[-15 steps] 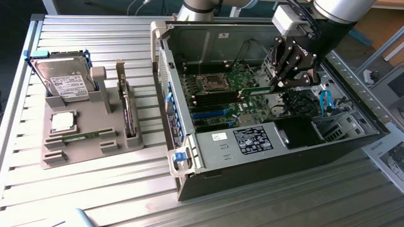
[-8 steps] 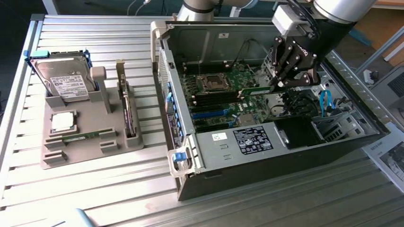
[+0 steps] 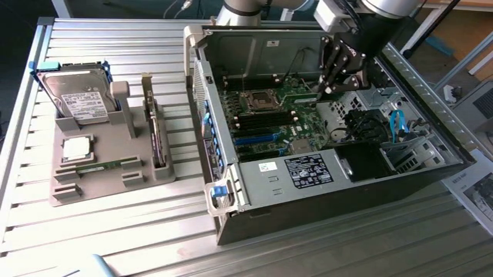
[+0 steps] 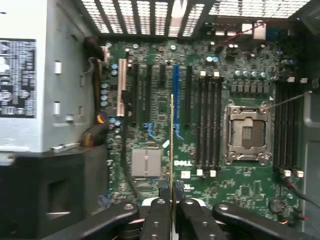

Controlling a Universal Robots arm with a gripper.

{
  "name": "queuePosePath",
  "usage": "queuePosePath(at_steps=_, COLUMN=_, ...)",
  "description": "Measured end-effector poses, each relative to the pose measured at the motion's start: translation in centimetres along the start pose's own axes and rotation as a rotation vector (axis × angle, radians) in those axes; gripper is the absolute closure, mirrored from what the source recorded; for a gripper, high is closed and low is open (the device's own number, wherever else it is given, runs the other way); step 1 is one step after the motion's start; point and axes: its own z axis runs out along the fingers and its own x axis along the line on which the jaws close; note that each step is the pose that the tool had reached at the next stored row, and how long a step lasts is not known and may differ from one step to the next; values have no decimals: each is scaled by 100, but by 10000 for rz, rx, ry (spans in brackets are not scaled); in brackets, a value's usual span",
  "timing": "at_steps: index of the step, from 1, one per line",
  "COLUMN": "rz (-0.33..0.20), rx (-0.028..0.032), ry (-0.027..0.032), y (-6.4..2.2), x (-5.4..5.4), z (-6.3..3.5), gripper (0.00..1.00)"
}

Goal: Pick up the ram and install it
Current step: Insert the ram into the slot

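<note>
Counting sticks here; how many do you get, and where's the one that matters? -- bitfixer

two; the ram (image 4: 172,145) is pinched edge-on between the tool's (image 4: 172,197) fingers, held over the motherboard (image 4: 150,125) inside the open computer case (image 3: 347,190), lined up close to the single blue slot (image 4: 176,100); the second stick (image 3: 104,166) stands on edge in the grey fixture (image 3: 100,190) on the exterior view's left -- slotjockey

what else sits in that fixture? -- bitfixer

one hard drive (image 3: 77,101) standing at the back; one square processor chip (image 3: 77,148); one expansion card (image 3: 158,138) on edge, on the side nearest the case; on the board itself, one processor socket (image 4: 247,132) with a bank of black memory slots (image 4: 210,125) on either side, so two banks; plus one boxy power supply (image 3: 308,170) -- slotjockey

and the surface, the room? -- bitfixer

slatted aluminium worktop (image 3: 115,242), ribs running across; one printed sheet (image 3: 477,199) lies by the case on the exterior view's right; beyond the far corner there are pale frame legs (image 3: 424,29); can't tell more -- slotjockey
</note>
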Motion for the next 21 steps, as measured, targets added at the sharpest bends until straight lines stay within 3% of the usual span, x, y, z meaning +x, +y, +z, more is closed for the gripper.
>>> queuePosePath(at_steps=4, rz=2, rx=1, ry=-1, y=32, x=-199, z=94, gripper=87)
queuePosePath(at_steps=7, rz=15, rx=0, ry=14, y=145, x=-342, z=200, gripper=87)
queuePosePath(at_steps=11, rz=21, rx=-1, ry=63, y=223, x=-388, z=281, gripper=87)
queuePosePath(at_steps=18, rz=24, rx=-1, ry=66, y=345, x=-419, z=423, gripper=87)
queuePosePath(at_steps=21, rz=25, rx=-1, ry=68, y=410, x=-436, z=532, gripper=87)
